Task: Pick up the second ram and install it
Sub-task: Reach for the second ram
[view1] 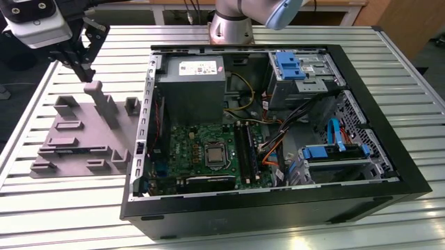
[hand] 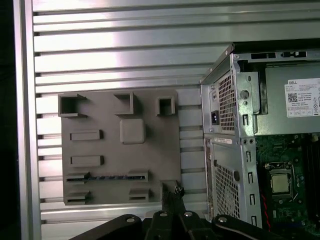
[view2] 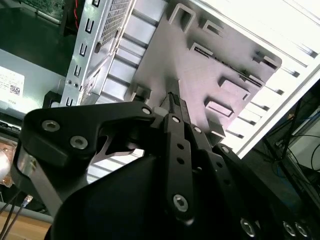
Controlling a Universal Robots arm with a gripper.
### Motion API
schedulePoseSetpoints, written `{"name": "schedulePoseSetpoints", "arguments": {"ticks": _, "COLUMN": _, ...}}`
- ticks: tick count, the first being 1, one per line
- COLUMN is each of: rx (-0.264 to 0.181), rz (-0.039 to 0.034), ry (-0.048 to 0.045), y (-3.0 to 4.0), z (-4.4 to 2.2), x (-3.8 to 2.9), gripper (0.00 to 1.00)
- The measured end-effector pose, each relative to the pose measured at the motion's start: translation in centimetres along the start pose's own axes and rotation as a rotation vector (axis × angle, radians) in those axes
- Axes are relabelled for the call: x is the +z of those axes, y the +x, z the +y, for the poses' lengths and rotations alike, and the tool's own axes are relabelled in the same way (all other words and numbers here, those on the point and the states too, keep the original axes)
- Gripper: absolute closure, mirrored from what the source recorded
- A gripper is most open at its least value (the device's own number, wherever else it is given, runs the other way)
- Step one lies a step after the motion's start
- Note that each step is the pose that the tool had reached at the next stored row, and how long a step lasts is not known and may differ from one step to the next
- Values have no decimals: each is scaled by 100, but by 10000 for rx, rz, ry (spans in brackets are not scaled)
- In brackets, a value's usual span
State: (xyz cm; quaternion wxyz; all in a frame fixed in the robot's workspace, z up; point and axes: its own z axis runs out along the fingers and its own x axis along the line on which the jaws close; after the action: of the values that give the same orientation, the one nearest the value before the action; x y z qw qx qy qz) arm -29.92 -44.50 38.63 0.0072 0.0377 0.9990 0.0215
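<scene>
First wrist view: second ram in fixture slot; hand pressed together.

We are looking at a robotics lab or workshop bench: a slotted aluminium-profile table with a robot arm's base at its far edge. On the table lies an opened desktop computer case with its motherboard bared, and beside it a grey parts fixture with raised holders. Beyond the table we see wooden furniture.
</scene>
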Motion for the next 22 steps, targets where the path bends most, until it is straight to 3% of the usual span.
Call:
{"name": "schedulePoseSetpoints", "arguments": {"ticks": 6, "rx": 1, "rz": 0, "ry": 0, "y": 7, "z": -1, "x": 0, "gripper": 89}}
{"name": "schedulePoseSetpoints", "arguments": {"ticks": 13, "rx": -1, "rz": 0, "ry": 0, "y": 122, "z": -9, "x": -1, "gripper": 89}}
{"name": "schedulePoseSetpoints", "arguments": {"ticks": 19, "rx": 0, "rz": 0, "ry": 0, "y": 148, "z": -11, "x": -1, "gripper": 89}}
{"name": "schedulePoseSetpoints", "arguments": {"ticks": 22, "rx": 0, "rz": 0, "ry": 0, "y": 208, "z": -16, "x": -2, "gripper": 89}}
